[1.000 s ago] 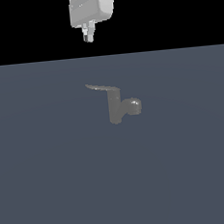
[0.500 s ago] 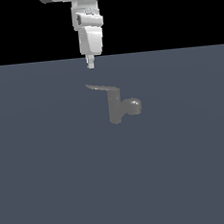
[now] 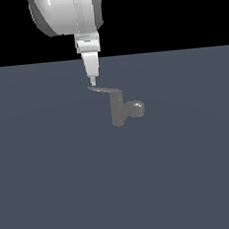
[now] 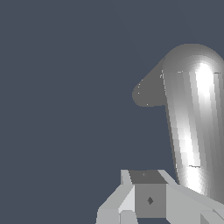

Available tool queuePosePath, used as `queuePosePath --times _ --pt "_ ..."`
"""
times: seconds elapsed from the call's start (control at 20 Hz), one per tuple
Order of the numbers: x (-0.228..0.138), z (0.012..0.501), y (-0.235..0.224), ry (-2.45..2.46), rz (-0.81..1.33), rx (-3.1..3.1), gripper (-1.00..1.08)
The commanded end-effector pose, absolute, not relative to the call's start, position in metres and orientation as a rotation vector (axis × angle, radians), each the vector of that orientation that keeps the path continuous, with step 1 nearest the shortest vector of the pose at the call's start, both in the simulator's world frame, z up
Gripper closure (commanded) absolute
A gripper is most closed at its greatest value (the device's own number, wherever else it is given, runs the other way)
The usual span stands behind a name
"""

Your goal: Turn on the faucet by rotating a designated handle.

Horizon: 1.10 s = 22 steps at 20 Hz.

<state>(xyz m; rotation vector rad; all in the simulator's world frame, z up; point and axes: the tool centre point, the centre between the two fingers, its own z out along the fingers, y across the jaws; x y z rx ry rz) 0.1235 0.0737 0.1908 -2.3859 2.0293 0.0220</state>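
The faucet (image 3: 118, 112) is a small dull-grey fixture standing upright on the flat grey surface, with a stubby rounded knob (image 3: 136, 107) on the exterior view's right. Its handle (image 3: 105, 90) is a thin flat lever reaching from the top of the body toward the exterior view's left. My gripper (image 3: 93, 82) points straight down, its tip just above the handle's free end, and its fingers look pressed together with nothing between them. In the wrist view the faucet (image 4: 192, 118) fills one side as a big shiny rounded shape beside the gripper (image 4: 146, 179).
The grey surface (image 3: 58, 181) spreads in every direction around the faucet. The bulky white arm (image 3: 67, 12) hangs above the handle's tip against a black background.
The arm has come down steadily over the last second. The gripper tip has dropped from well above the surface to just over the handle's free end. The faucet has not moved.
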Motion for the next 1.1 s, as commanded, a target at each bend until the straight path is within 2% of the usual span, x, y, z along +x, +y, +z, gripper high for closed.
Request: queuePosePath --times 0.0,0.5,1.05 --pt "0.128 0.182 0.075 2.062 0.01 -2.364 1.08" --pt "0.131 0.173 0.076 2.088 0.001 -2.347 1.08" --pt "0.104 0.173 0.078 2.088 0.001 -2.347 1.08"
